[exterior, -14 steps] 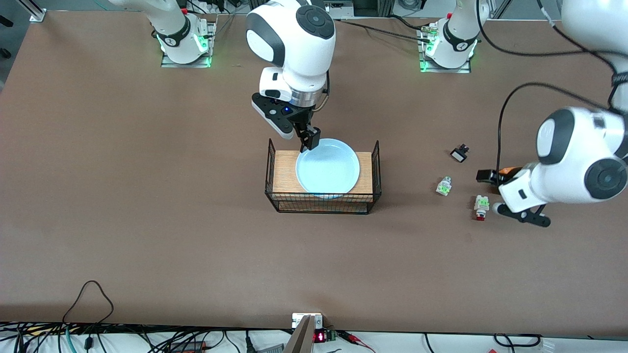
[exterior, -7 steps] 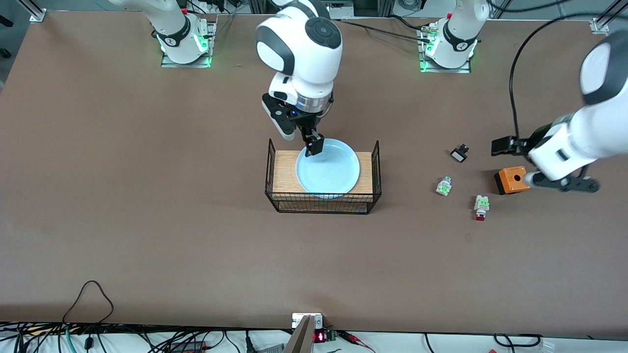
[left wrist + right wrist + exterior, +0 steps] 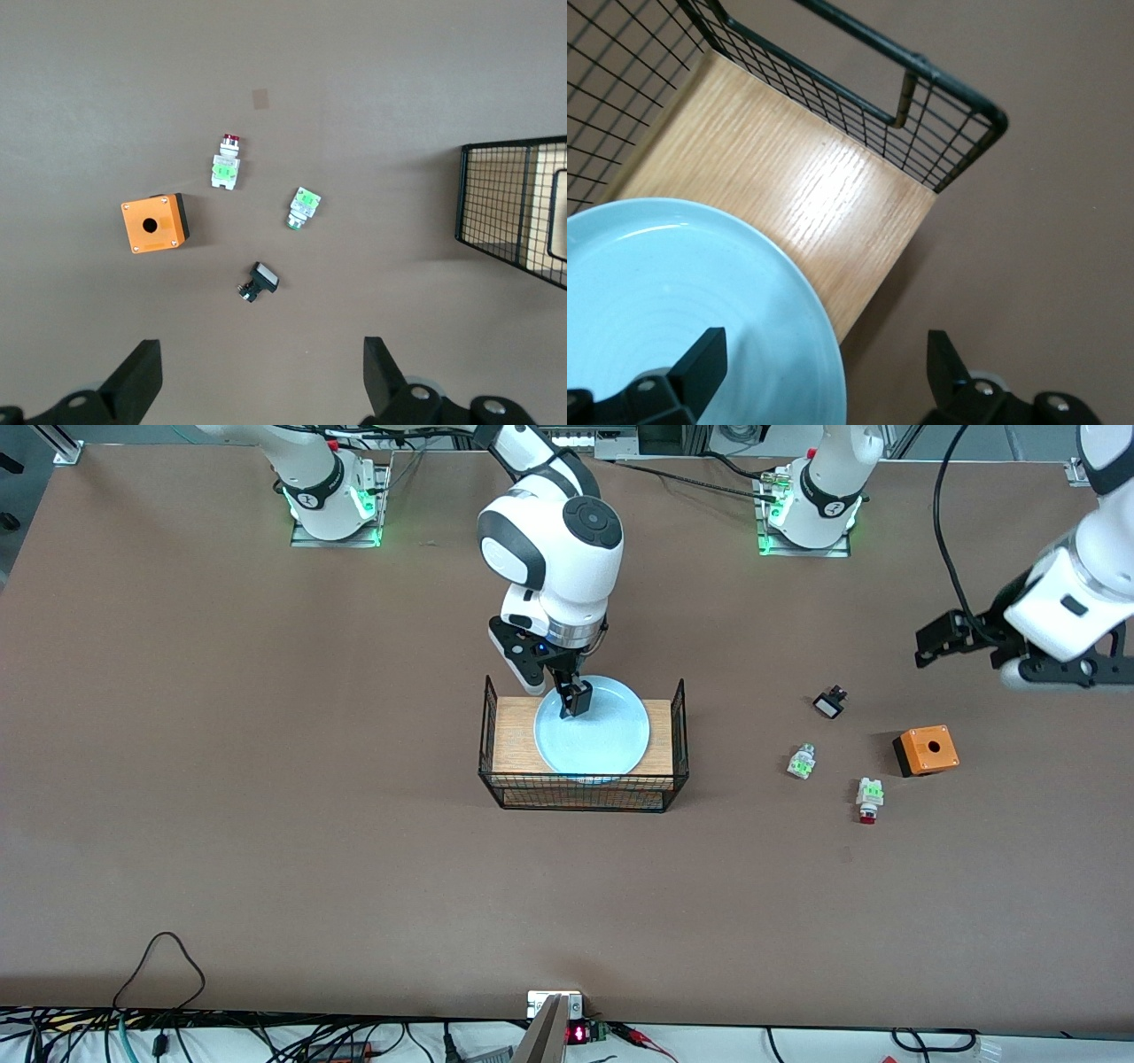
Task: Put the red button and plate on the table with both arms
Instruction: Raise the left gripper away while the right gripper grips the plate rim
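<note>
The pale-blue plate [image 3: 592, 737] lies on the wooden top of the black wire basket [image 3: 585, 793]. My right gripper [image 3: 573, 698] is open at the plate's rim farthest from the front camera. In the right wrist view [image 3: 824, 372] one finger is over the plate [image 3: 700, 301] and the other is outside the rim. The red button [image 3: 869, 801] lies on the brown table [image 3: 266, 779] toward the left arm's end, and shows in the left wrist view [image 3: 227, 164]. My left gripper [image 3: 939, 642] is open, empty and high over the table [image 3: 257, 381].
An orange box with a hole [image 3: 925, 750] [image 3: 154, 223], a green-tabbed part without a red cap [image 3: 802, 762] [image 3: 303, 207] and a small black part [image 3: 829, 703] [image 3: 258, 282] lie near the red button. The basket's wire end walls rise beside the plate [image 3: 921, 71].
My left arm has risen from beside the red button and swung away toward its base, uncovering the orange box. My right gripper has shifted slightly and come down to the plate's rim.
</note>
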`<state>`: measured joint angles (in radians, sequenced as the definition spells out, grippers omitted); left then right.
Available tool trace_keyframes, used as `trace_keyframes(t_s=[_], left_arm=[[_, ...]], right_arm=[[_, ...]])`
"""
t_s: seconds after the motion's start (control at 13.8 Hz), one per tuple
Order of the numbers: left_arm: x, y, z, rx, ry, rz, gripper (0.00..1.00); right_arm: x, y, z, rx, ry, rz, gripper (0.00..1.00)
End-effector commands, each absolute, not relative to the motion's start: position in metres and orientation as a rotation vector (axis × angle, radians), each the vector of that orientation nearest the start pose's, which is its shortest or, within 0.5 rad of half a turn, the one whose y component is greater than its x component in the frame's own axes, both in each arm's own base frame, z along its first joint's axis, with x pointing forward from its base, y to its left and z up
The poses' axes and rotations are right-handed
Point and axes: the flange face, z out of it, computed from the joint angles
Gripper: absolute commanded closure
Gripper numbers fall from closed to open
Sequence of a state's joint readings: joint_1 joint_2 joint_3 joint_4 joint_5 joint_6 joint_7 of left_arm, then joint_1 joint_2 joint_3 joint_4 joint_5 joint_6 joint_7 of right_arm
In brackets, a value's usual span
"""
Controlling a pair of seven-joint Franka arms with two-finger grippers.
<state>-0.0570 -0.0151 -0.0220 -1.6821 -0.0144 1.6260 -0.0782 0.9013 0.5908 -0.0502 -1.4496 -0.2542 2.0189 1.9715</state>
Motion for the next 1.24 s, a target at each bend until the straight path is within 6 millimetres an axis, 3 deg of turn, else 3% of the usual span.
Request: trace_keyframes(t_s=[0.0,0.22,0.44,0.58,0.87,1.16], left_arm=[[0.542,-0.049,0.583,-3.148,0.006,0.049,0.00],[0.548,-0.049,0.586,-3.146,0.001,0.054,0.00],[0.550,-0.047,0.586,-3.146,-0.006,0.054,0.00],[0.550,-0.048,0.584,-3.144,-0.006,0.061,0.00],[0.552,-0.045,0.582,-3.146,-0.018,0.061,0.00],[0.555,-0.043,0.583,-3.145,-0.023,0.051,0.00]], right_arm=[[0.471,0.527,0.339,-2.787,1.498,-0.421,0.00],[0.472,0.524,0.337,-2.809,1.483,-0.421,0.00],[0.473,0.524,0.337,-2.795,1.495,-0.409,0.20],[0.475,0.523,0.338,-2.787,1.497,-0.402,0.44],[0.482,0.521,0.344,-2.677,1.623,-0.182,0.75],[0.483,0.520,0.348,-2.678,1.615,-0.193,0.85]])
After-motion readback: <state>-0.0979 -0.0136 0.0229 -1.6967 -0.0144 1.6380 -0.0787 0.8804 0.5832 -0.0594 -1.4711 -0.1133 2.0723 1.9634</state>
